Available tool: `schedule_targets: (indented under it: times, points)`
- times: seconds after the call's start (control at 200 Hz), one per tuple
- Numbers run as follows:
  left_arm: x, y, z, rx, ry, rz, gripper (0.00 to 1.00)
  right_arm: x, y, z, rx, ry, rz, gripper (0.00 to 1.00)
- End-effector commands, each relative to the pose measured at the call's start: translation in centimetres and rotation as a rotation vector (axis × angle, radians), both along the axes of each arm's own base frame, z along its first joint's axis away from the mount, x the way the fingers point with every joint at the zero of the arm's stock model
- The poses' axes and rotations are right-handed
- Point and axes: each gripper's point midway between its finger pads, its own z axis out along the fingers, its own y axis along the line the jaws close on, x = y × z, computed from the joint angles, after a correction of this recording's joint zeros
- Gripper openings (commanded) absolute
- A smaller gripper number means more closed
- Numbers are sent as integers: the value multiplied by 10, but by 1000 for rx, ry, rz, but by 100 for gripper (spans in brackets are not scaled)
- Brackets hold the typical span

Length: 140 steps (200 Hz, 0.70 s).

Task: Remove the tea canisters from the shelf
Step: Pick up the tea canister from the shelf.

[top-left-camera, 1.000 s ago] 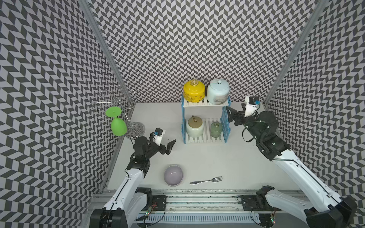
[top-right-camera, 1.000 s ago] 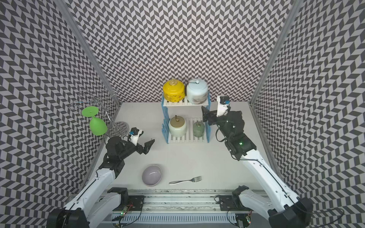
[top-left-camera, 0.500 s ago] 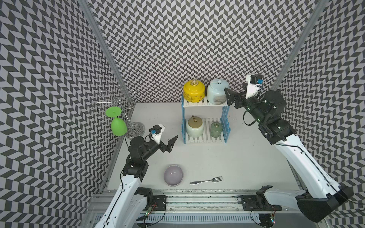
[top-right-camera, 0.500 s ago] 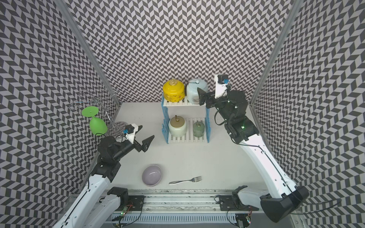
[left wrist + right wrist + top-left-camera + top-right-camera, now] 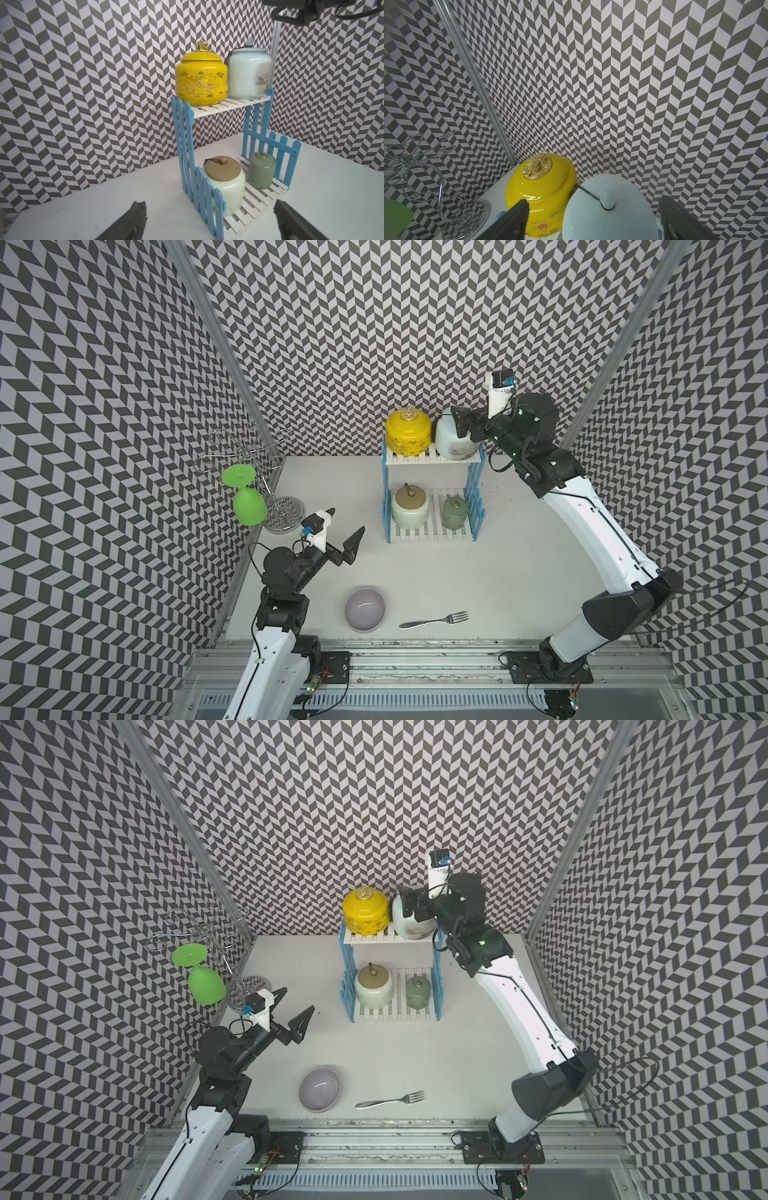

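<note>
Raised from beside the shelf [image 5: 432, 459] to its top, the right claw [image 5: 595, 205] is pictured spread wide about the pale blue-white canister [image 5: 451, 443], the left claw [image 5: 347, 520] held wide over the tabletop [image 5: 498, 572], with the yellow canister [image 5: 407, 437], cream canister [image 5: 410, 510] and grey-green canister [image 5: 454, 514] likewise still shelved.

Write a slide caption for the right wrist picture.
Open right claw lined up on the pale blue-white ceramic canister, beside the yellow gold-knobbed canister.

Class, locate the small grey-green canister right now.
In both top views the grey-green canister stands on the lower tier of the shelf, right of the cream canister.
</note>
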Motion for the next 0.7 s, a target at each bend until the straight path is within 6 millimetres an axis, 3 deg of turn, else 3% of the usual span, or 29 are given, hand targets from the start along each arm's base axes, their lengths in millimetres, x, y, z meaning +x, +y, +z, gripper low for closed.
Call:
schedule_targets:
  times: [0.0,0.26,0.406,0.696]
  points:
    - [-4,-1,12,-21,-35,-17,100,8,3,0,-17,7,-18,97]
    - [-16,-3,45,-153,-43,-71,100,28,11,-8,-31,23,-16,93]
    - [-14,-3,23,-116,-41,-64,100,37,13,-13,-40,40,-30,88]
    - [-18,-7,22,-93,-69,-85,100,53,12,-35,-83,65,-57,75]
